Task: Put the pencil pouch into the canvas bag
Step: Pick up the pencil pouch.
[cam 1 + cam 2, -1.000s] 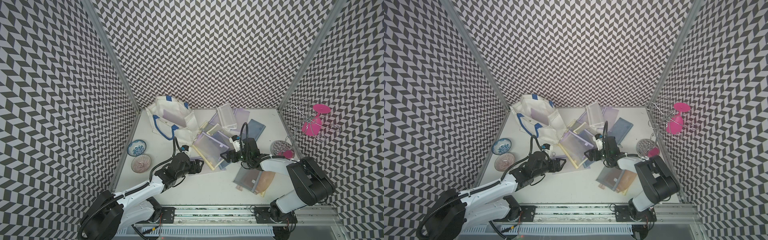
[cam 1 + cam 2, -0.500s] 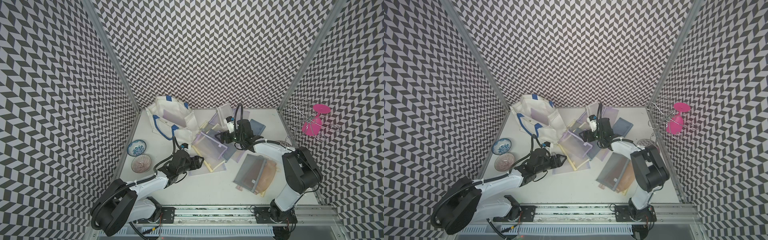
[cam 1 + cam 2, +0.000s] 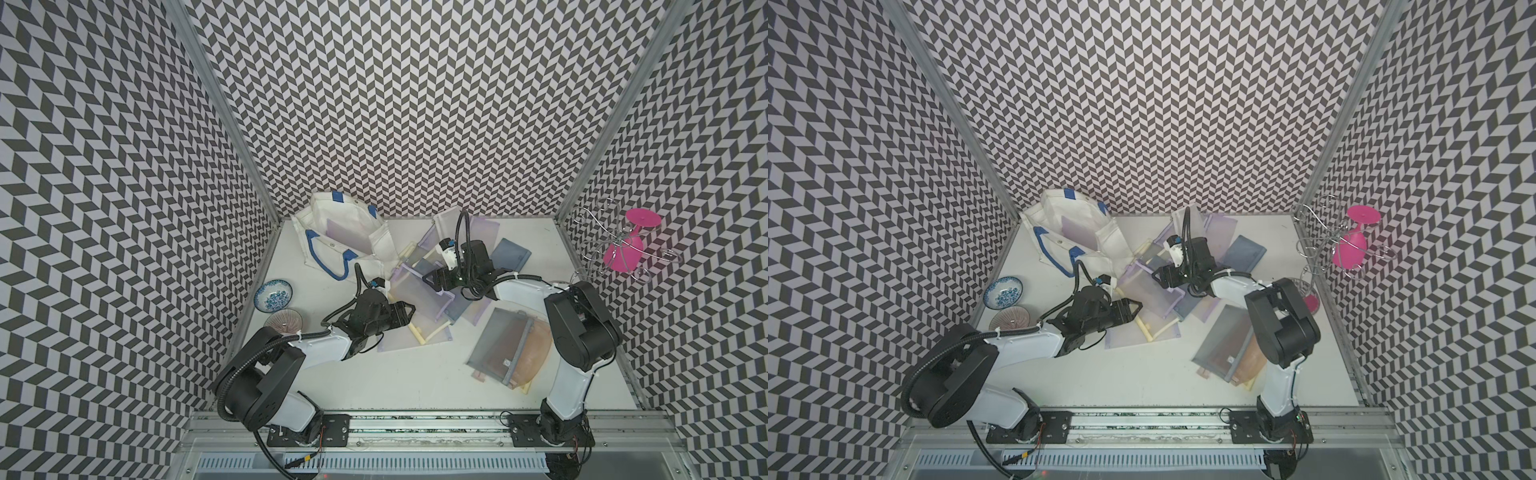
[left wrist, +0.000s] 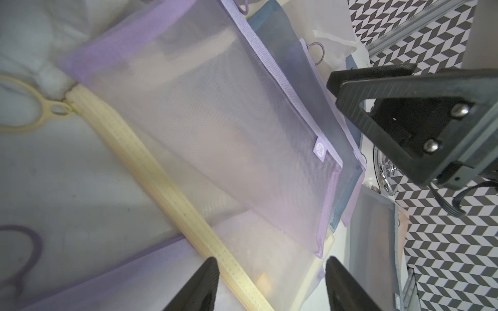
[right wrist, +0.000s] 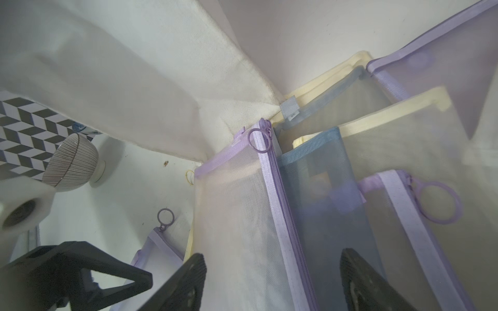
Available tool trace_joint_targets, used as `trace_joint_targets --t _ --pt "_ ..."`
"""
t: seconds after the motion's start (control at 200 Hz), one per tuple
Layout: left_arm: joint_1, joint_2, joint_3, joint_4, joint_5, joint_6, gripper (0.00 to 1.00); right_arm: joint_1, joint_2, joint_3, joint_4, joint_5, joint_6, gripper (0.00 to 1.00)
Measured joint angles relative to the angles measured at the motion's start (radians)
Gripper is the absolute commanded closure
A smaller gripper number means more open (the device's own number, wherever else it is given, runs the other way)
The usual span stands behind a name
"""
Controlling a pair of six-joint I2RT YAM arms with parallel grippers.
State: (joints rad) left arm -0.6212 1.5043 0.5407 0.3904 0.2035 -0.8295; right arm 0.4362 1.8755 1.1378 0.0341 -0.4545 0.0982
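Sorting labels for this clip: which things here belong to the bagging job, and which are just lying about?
Job: canvas bag, pile of mesh pencil pouches, left claw, right claw.
Lying about: blue-patterned bowl, striped bowl, pink glass.

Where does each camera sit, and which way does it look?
Top views: high over the front rail, looking down at the table and canvas bag; left arm and right arm whole.
Left wrist: on the left arm, looking past the left gripper at mesh pouches.
Right wrist: on the right arm, looking past the right gripper at pouches and bag cloth.
Shared: each wrist view catches the other arm's gripper.
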Motion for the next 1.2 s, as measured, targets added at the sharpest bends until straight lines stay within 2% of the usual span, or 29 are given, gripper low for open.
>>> trace_joint_targets --t 0.15,0.28,0.386,0.456,0.646,0.746,1.061,1.147,1.202 --pt "0.000 0.102 0.047 0.018 0.003 -0.010 0.36 0.001 0.057 0.023 -0.005 -0.018 -0.005 0.23" --pt "0.000 0.165 0.078 0.044 0.012 -0.024 0.35 -0.001 0.084 0.023 -0.006 -0.034 -0.007 0.33" --pt "0.002 0.203 0.082 0.094 0.026 -0.042 0.33 -0.001 0.089 0.011 0.006 -0.053 0.000 0.35" --pt "0.003 0.222 0.082 0.131 0.034 -0.055 0.33 -0.002 0.082 -0.030 0.049 -0.070 0.008 0.37" --pt "0.013 0.246 0.082 0.189 0.038 -0.080 0.36 0.000 0.018 -0.192 0.141 -0.106 0.042 0.55" --pt "0.021 0.256 0.082 0.224 0.038 -0.092 0.40 0.010 -0.019 -0.261 0.171 -0.112 0.057 0.57" --pt "0.025 0.315 0.120 0.290 0.050 -0.098 0.67 0.022 -0.090 -0.365 0.208 -0.115 0.081 0.63" --pt "0.018 0.318 0.121 0.311 0.058 -0.092 0.83 0.022 -0.094 -0.373 0.214 -0.115 0.082 0.62" --pt "0.009 0.318 0.121 0.327 0.066 -0.074 0.95 0.022 -0.103 -0.381 0.214 -0.115 0.083 0.56"
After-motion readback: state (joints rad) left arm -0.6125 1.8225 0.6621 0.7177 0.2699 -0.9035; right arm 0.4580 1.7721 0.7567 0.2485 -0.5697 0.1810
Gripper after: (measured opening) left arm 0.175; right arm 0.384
